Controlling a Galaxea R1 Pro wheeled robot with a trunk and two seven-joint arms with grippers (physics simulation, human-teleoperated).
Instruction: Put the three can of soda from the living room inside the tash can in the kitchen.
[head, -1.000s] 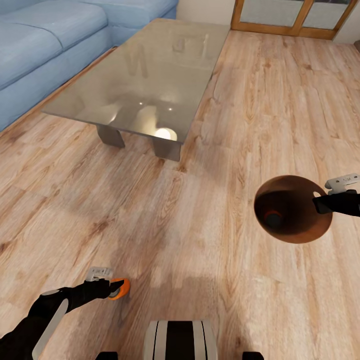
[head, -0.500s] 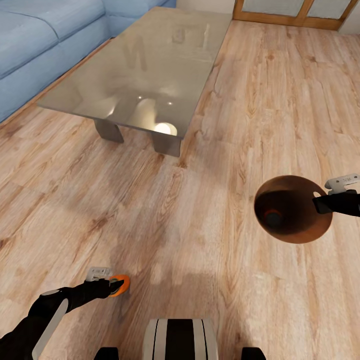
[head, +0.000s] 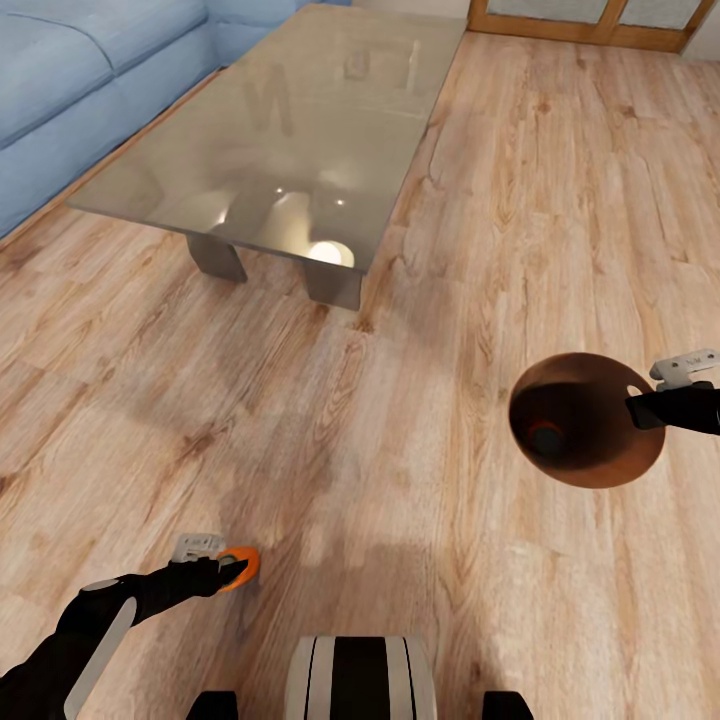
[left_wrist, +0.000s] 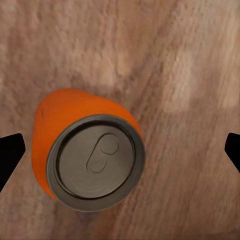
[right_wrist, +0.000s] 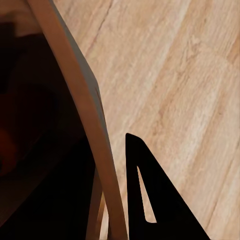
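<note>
The sofa (head: 60, 90) and glass coffee table (head: 280, 140) slide up the head view: the robot is leaning down, both arms unchanged. The right gripper (head: 640, 405) pinches the trash can's (head: 600, 470) rim, a can (head: 546, 437) inside. The left gripper (head: 232, 572) is open above an orange soda can (left_wrist: 85, 155) on the floor.

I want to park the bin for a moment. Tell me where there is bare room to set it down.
The wood floor is bare between the left gripper above the orange soda can and the trash can held by the right gripper. The glass coffee table top is bare too. Tightest: the strip between table and blue sofa.
</note>
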